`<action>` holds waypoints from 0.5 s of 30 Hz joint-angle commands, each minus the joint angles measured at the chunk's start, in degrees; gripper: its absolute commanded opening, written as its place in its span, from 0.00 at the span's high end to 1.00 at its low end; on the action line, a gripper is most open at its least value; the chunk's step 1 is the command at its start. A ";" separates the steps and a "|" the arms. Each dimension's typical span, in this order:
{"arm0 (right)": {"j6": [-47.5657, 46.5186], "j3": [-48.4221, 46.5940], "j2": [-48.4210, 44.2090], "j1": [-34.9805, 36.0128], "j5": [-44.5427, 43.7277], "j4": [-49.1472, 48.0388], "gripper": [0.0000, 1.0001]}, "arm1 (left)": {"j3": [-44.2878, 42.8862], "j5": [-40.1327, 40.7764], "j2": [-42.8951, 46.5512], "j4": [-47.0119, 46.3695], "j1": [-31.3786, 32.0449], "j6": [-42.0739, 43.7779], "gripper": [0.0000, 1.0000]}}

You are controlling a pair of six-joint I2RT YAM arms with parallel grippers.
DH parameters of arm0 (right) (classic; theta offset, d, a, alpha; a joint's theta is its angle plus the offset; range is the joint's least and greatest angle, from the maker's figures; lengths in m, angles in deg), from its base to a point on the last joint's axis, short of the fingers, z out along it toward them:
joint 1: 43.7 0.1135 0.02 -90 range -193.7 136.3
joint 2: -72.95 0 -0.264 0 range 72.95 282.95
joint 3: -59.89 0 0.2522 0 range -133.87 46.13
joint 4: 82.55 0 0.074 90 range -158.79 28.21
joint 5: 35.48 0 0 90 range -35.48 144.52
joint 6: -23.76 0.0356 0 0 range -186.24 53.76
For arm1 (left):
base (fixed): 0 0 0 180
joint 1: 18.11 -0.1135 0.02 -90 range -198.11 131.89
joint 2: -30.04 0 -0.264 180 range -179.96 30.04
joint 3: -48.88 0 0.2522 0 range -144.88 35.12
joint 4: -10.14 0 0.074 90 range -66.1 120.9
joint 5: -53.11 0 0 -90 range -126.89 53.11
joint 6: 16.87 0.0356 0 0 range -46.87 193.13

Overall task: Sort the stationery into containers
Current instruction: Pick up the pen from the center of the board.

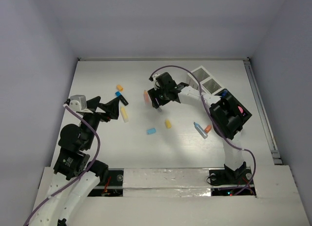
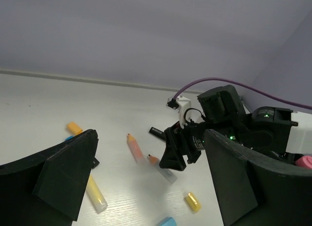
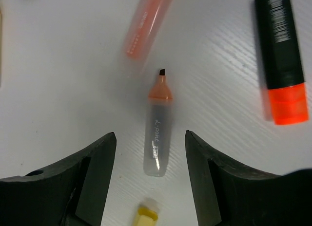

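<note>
Jaws: right parted, left wide, both empty | step — likely picking uncapped grey orange-tipped marker [image 3: 158,138] | next — lower, straddle barrel, close.

Bright even light, soft faint shadows, peach marker [image 3: 146,26] blurred, top view sharp

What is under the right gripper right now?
A grey marker with an orange tip lies below the open right gripper, between its fingers, touching neither. A yellow piece pokes out below. Whatever is between the fingers is in plain view.
</note>
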 commanded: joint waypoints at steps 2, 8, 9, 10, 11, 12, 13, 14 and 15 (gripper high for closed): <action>0.89 0.17 2.28 0.28 2.69 -1.65 0.35 | -1.58 -1.91 -1.38 -2.82 -0.26 0.86 0.16; 1.42 -1.51 6.76 0.28 0.86 -1.65 0.38 | -1.85 -10.15 -4.28 -3.86 -0.26 -0.89 0.21; 1.51 -1.68 7.12 0.28 0.41 -1.56 0.39 | -1.76 -10.95 -4.63 -4.22 -0.26 -1.69 0.20; 1.51 -1.68 7.38 0.28 -0.03 -1.82 0.41 | -1.67 -11.65 -5.24 -4.31 -0.26 -2.22 0.20; 1.77 -1.68 7.56 0.28 -0.90 -1.91 0.42 | -1.93 -12.10 -5.51 -4.05 -0.26 -2.48 0.20; 1.77 -1.59 7.82 0.28 -1.34 -2.00 0.46 | -2.02 -12.10 -5.60 -3.78 -0.26 -2.75 0.20; 1.86 -1.68 7.82 0.28 -1.61 -2.09 0.60 | -2.20 -11.84 -5.60 -3.52 -0.26 -2.84 0.20; 2.03 -1.33 7.74 0.28 -2.31 -2.18 0.70 | -2.29 -11.58 -5.60 -3.17 -0.26 -3.01 0.20; 2.38 -1.07 7.04 0.28 -2.66 -2.52 0.75 | -2.29 -11.31 -5.51 -2.56 -0.26 -3.53 0.20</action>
